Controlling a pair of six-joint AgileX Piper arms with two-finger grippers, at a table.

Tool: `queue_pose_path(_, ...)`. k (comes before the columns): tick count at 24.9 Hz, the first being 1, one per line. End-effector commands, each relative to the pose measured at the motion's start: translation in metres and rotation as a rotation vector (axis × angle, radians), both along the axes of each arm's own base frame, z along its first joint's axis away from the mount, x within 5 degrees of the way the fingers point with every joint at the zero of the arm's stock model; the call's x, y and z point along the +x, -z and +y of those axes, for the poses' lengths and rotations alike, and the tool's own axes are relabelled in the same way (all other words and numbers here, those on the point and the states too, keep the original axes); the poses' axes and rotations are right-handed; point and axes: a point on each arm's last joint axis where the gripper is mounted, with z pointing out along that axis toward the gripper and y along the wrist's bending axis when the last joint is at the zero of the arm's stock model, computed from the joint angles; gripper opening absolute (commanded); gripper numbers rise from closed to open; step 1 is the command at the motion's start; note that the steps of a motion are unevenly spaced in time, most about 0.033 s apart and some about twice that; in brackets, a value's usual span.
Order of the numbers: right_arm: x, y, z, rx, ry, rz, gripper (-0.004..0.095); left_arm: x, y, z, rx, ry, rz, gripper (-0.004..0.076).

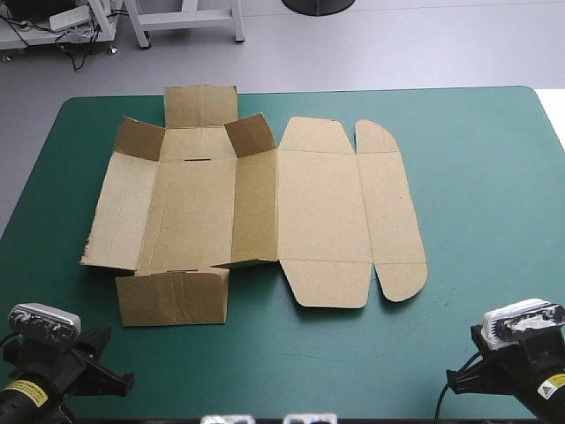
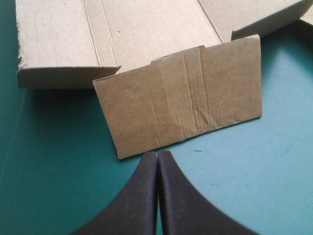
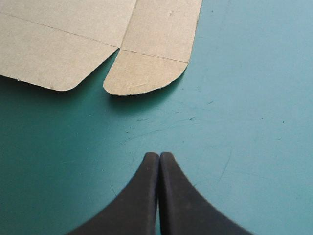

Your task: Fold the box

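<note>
— Where is the box to be found?

— The box (image 1: 190,212) is laid out as a cut brown sheet on the teal-green cover (image 1: 477,265). It is set somewhat left of the table's middle, and its far flap (image 1: 201,106) is carried up to the table's far edge.

— Is the sheet seen wholly flat?

— Only in part. The lid panel (image 1: 322,208) is spread flat, and so is the outer strip (image 1: 388,208) on its right, which is finished with a rounded ear at each end. On the left part, the long wall (image 1: 256,177) between the base and the lid panel is raised, and two corner flaps (image 1: 141,140) at the far end are stood up. The near flap (image 2: 186,98) is laid flat on the cover.

— How is the left gripper (image 2: 157,154) held?

— It is clenched, its black fingers pressed against each other in one pointed arch. It is kept at the table's near left corner. In its wrist view the near flap is seen directly ahead, and the fingertips are stopped just short of that flap's edge.

— And the right gripper (image 3: 159,154)?

— It is clenched in the same way, finger against finger. It is placed at the near right corner, well apart from the box. The near rounded ear (image 3: 144,73) is seen ahead of it, and a stretch of bare cover is left between the two.
</note>
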Motion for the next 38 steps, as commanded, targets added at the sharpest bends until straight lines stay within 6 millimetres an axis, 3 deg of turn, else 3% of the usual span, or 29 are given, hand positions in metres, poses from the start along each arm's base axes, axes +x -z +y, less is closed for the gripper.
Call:
queue_pose_path(1, 0.005, -0.013, 0.001, 0.024, -0.001, -0.069, -0.0017, 0.005, -0.014, -0.001, -0.028, -0.001, -0.073, -0.0010)
queue_pose_path(19, 0.005, -0.013, 0.002, 0.031, -0.003, -0.070, -0.0017, 0.005, -0.014, -0.001, -0.026, -0.002, -0.073, -0.0010)
queue_pose_path(28, 0.005, -0.013, 0.003, 0.047, -0.010, -0.072, -0.0017, 0.010, -0.008, -0.006, -0.046, 0.018, 0.032, -0.0010)
queue_pose_path(31, 0.005, -0.014, 0.004, 0.054, -0.013, -0.073, -0.0017, 0.032, -0.010, -0.005, 0.001, -0.010, 0.004, -0.0010)
queue_pose_path(33, 0.005, -0.014, 0.004, 0.052, -0.014, -0.073, -0.0018, 0.055, -0.018, -0.006, 0.017, -0.024, -0.053, -0.0010)
queue_pose_path(38, 0.005, -0.014, 0.004, 0.052, -0.014, -0.073, -0.0017, 0.122, -0.030, -0.018, 0.107, 0.032, 0.025, -0.0009)
